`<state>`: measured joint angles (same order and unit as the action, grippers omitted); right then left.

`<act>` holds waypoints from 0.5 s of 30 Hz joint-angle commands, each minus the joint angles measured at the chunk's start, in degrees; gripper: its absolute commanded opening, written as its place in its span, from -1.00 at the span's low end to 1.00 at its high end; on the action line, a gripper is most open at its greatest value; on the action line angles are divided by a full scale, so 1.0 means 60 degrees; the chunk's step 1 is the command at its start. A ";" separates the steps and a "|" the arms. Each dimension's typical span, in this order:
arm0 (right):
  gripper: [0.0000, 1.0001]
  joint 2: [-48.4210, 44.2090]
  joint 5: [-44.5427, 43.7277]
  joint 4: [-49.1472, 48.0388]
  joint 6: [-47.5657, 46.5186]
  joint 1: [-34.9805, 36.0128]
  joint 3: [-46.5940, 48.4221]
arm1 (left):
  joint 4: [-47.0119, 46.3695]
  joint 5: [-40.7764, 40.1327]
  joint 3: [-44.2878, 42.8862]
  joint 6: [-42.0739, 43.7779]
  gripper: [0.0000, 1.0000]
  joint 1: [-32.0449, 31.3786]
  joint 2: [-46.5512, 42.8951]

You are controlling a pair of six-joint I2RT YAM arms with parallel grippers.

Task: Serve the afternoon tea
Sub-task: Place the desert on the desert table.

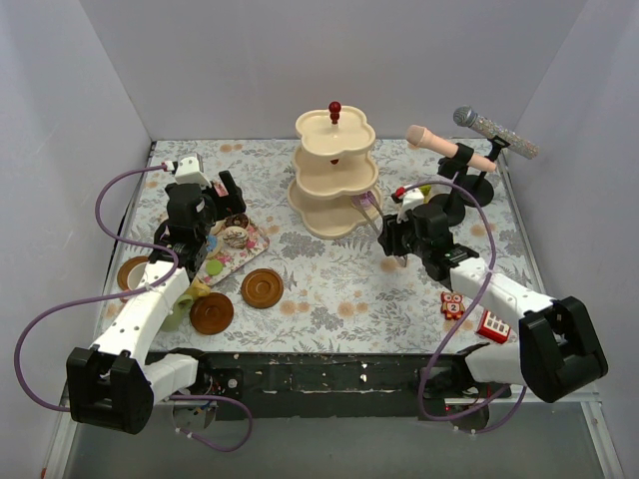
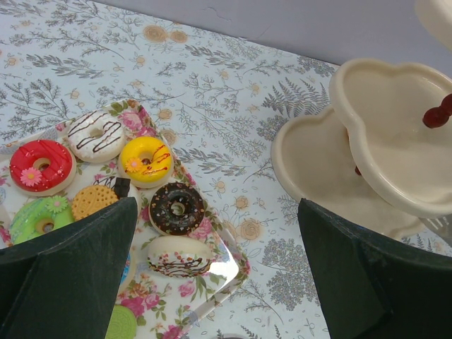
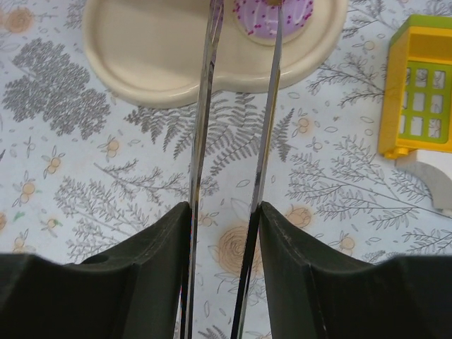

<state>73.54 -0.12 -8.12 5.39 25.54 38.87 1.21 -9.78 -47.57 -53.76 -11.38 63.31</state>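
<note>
The cream three-tier stand [image 1: 334, 170] with a red knob stands at the middle back. My right gripper [image 3: 224, 212] is shut on metal tongs [image 3: 200, 141], one arm against each finger. The tong tips flank a purple donut [image 3: 272, 14] lying on the stand's bottom tier [image 3: 162, 56]. My left gripper [image 2: 217, 212] hangs wide open and holds nothing, over the right end of a floral tray [image 2: 233, 272]. On that tray lie red [image 2: 40, 164], white striped [image 2: 95, 134], yellow [image 2: 145, 158] and chocolate [image 2: 176, 207] donuts and a white cake [image 2: 180, 256].
Brown saucers [image 1: 264, 288] [image 1: 212, 312] lie near the front left, a third [image 1: 133, 272] by the left wall. Two microphones on stands [image 1: 469, 150] are at the back right. Small toy blocks [image 1: 452, 304] [image 1: 492, 324] lie beside the right arm, and a yellow and green crate by the stand.
</note>
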 commanded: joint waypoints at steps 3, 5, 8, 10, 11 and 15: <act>-0.01 -0.0800 0.0474 0.0312 0.0054 0.0693 -0.0194 | -0.0129 0.0107 -0.0026 0.0053 0.96 -0.0023 -0.0136; -0.01 -0.0932 0.0459 0.0415 0.0127 0.1001 -0.0238 | -0.0129 0.0107 -0.0040 0.0053 0.96 -0.0023 -0.0136; -0.01 -0.1050 0.0474 0.0460 0.0288 0.1557 -0.0268 | -0.0129 0.0121 -0.0040 0.0039 0.96 -0.0023 -0.0136; -0.02 -0.1036 0.0416 0.0431 0.0434 0.1996 -0.0239 | -0.0129 0.0136 -0.0040 0.0024 0.96 -0.0023 -0.0122; -0.02 -0.1007 0.0387 0.0387 0.0493 0.2259 -0.0195 | -0.0129 0.0151 -0.0040 0.0024 0.96 -0.0023 -0.0122; -0.02 -0.0743 0.0167 0.0065 0.0611 0.3256 0.0024 | -0.0143 0.0165 -0.0026 0.0009 0.96 -0.0023 -0.0107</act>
<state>68.64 1.56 -4.40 7.66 40.42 37.58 1.21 -9.50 -47.57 -53.78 -11.38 63.31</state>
